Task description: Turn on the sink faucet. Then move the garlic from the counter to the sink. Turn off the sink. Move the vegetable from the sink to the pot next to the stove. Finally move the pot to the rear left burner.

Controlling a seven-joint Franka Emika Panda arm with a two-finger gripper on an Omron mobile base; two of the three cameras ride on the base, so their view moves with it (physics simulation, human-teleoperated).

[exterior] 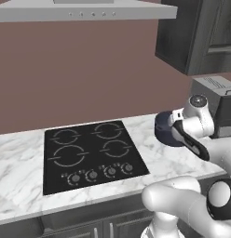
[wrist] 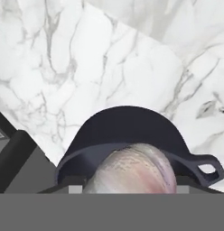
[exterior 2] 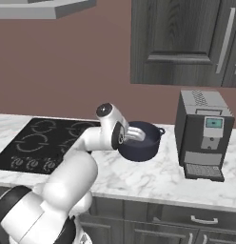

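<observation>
My gripper (exterior 2: 139,135) hangs over the mouth of the pot (exterior 2: 140,147), and the garlic (wrist: 132,170) sits between my fingers. They are clamped on it, approx. half apart, because the bulb is thick. In the hand view the bulb is at 6 o'clock, the pot's dark inside just behind it, and one loop handle at 4 o'clock.

Step in hand, I judge: drop the vegetable into the pot. To do it well I should go lower first, so the bulb falls short and does not bounce over the rim. Keep it over the middle of the pot, not near the wall. Then open the fingers fully and lift straight up, w/o touching the rim.

The garlic looks round and smooth, pinkish-white with faint purple streaks, much smaller than the pot. It may roll when it lands.

The pot stands on the marble counter (exterior 2: 153,183), between the stove (exterior: 87,153) at 9 o'clock and the coffee machine (exterior 2: 205,136) at 3 o'clock in the right base view.
</observation>
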